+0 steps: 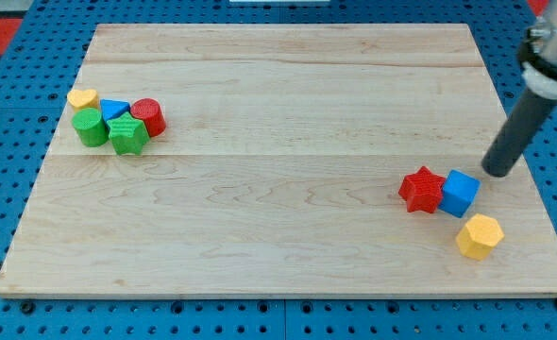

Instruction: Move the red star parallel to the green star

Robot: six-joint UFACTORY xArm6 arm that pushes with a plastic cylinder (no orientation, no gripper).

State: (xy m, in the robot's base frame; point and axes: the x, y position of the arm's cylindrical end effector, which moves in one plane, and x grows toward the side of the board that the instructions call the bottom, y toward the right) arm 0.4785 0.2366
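Note:
The red star (421, 190) lies at the view's right on the wooden board (278, 161), touching a blue cube (460, 193) on its right side. The green star (127, 135) lies far off at the view's left in a cluster of blocks. My tip (496, 172) is above and to the right of the blue cube, a short gap from it, and not touching the red star.
A yellow hexagon (478, 236) sits below the blue cube near the board's right edge. The left cluster also holds a green cylinder (91, 127), a blue triangle (115, 109), a red cylinder (148, 116) and a yellow block (82, 98).

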